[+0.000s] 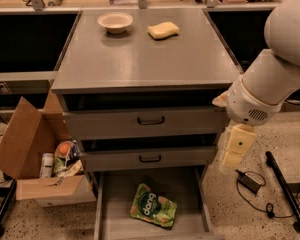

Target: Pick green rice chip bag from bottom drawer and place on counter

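The green rice chip bag (153,205) lies flat in the pulled-out bottom drawer (106,210), near its middle. The grey counter (140,59) tops the cabinet above it. My gripper (233,155), cream-coloured, hangs from the white arm (270,84) at the cabinet's right side. It is level with the middle drawer's right end, above and to the right of the bag, and apart from it.
A pale bowl (115,21) and a yellow sponge (163,30) sit at the back of the counter. Two upper drawers with black handles (150,120) are closed. A cardboard box (35,159) of packets stands to the left. A power adapter (250,182) and a black bar (287,194) lie on the floor to the right.
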Robot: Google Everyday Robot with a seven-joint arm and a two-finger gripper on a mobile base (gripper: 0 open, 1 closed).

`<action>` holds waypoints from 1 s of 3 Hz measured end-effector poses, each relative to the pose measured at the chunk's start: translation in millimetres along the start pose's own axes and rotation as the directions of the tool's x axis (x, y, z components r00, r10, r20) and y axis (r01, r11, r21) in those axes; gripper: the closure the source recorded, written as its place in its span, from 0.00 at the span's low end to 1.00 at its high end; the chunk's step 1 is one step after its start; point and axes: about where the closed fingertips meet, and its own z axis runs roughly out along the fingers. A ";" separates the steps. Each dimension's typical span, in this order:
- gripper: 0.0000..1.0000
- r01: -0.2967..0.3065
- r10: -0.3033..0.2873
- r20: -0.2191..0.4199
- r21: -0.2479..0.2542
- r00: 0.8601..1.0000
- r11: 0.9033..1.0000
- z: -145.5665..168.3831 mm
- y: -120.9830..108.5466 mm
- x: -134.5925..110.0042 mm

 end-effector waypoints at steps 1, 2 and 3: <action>0.00 0.006 -0.006 0.007 0.001 1.000 1.000 24.6 -4.7 7.8; 0.00 0.030 -0.029 0.028 -0.013 0.999 0.999 95.2 -9.6 33.5; 0.00 0.033 -0.032 0.072 -0.014 0.997 0.999 160.5 -8.8 52.9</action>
